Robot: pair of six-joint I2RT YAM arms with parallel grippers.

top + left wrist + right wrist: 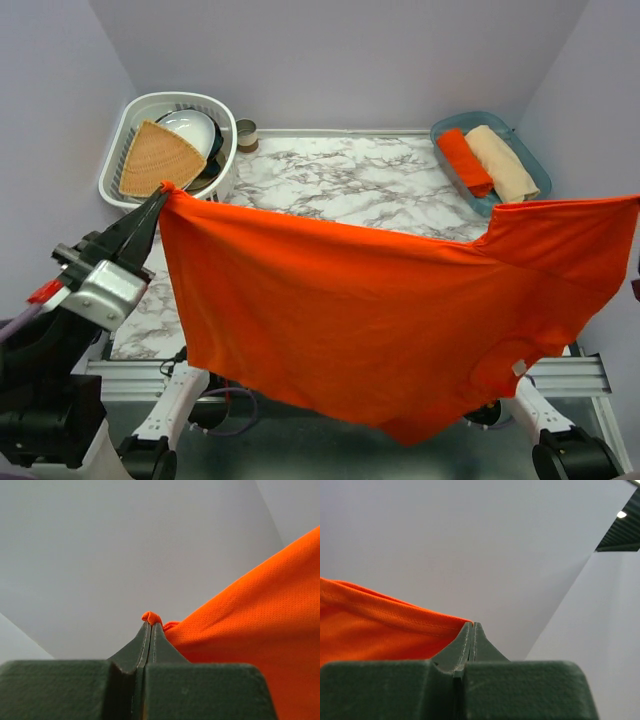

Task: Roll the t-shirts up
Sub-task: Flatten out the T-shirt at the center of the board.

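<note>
1. Left gripper (151, 625): nearest item, lower left of the top view. Jaws pressed together, pinching a small nub of orange cloth at one corner of the shirt.

2. Right gripper (473, 626): at the right edge. Jaws likewise pressed together, nipping a stitched edge of the same shirt.

3. Held t-shirt (370, 320): bright orange-red, stretched in the air between the two grippers and hanging above the near half of the table. The upper edge is taut and the lower edge sags towards the arm bases. A white neck label (519, 368) shows low on the right. Judged not yet laid down, folded or rolled, so the whole rolling sequence is left for this one.

4. Marble table (340, 185): white with grey veining. Its near part is hidden by the hanging cloth.

5. Blue tray (485, 116): far right corner. It holds a rolled t-shirt (465, 162), judged finished, touching a beige roll (503, 163).

6. White basket (120, 160): far left corner, with a tan woven mat (158, 160) leaning on a white bowl (190, 130).

7. Small tin (246, 133): just beside the basket, against the back wall.

Obstruction note: basket, tin and tray stand at the far edge, well apart from the shirt. The drooping hem near the arm bases looks the likelier snag.
</note>
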